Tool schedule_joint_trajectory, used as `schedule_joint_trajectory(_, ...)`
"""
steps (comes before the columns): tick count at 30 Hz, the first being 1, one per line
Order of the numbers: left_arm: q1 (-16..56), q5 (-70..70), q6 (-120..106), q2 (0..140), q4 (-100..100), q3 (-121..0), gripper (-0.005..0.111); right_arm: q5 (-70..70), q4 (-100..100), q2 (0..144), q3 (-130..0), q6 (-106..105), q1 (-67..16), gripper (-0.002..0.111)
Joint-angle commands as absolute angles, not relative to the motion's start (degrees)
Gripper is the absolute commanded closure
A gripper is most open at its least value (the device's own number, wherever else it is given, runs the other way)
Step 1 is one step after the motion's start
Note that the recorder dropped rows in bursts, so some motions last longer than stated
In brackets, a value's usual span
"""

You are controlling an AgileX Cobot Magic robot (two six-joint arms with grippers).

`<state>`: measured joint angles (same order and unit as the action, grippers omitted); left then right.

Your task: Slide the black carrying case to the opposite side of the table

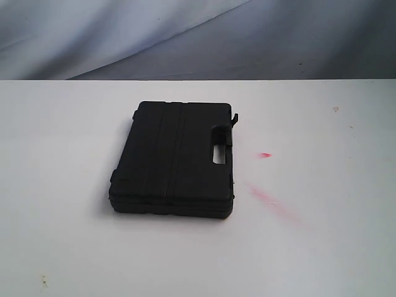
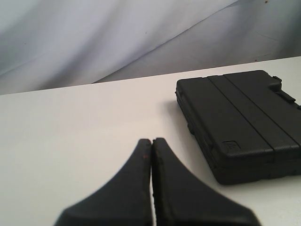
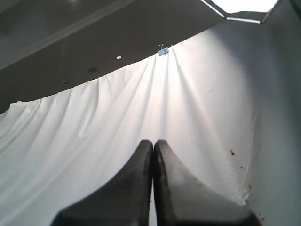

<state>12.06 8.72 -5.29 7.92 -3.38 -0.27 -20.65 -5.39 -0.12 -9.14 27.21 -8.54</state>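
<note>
Approach step, no contact yet. Left gripper (image 2: 151,147) clenched empty, low over the table (image 1: 62,185). Black carrying case (image 1: 173,158) lies flat ahead of it, off to its right, apart. Right gripper (image 3: 153,147) also clenched empty, aimed at the backdrop cloth (image 3: 94,122). Next, probably: right keeps moving and opens, left stays still.

Exterior view: you see the counter (image 1: 74,235) brightly and evenly lit, nearly washed out. The black carrying case (image 1: 173,154) casts only a faint soft shadow at its left and near edges, and its dark surface shows little detail. Left wrist view: the left claw (image 2: 151,141) is out of focus. Right wrist view: the right claw (image 3: 153,142) is a blurred silhouette against a glowing white curtain (image 3: 117,122); the ceiling panel (image 3: 244,4) is overexposed.
</note>
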Motion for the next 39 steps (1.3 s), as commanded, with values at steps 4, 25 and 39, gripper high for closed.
schedule_joint_trajectory(4, 11.9, 8.0, -5.0, 7.5, -3.3, 0.0, 0.107, -9.0, -12.3, 4.7, -23.9, 26.6, -8.6, 0.108)
schedule_joint_trajectory(25, 11.9, 8.0, -5.0, 7.5, -3.3, 0.0, 0.107, -14.6, -23.3, 58.9, -36.2, 29.9, -14.6, 0.108)
schedule_joint_trajectory(39, 11.9, 8.0, -5.0, 7.5, -3.3, 0.0, 0.107, -5.6, -13.8, 76.1, -49.6, 30.0, -20.6, 0.108)
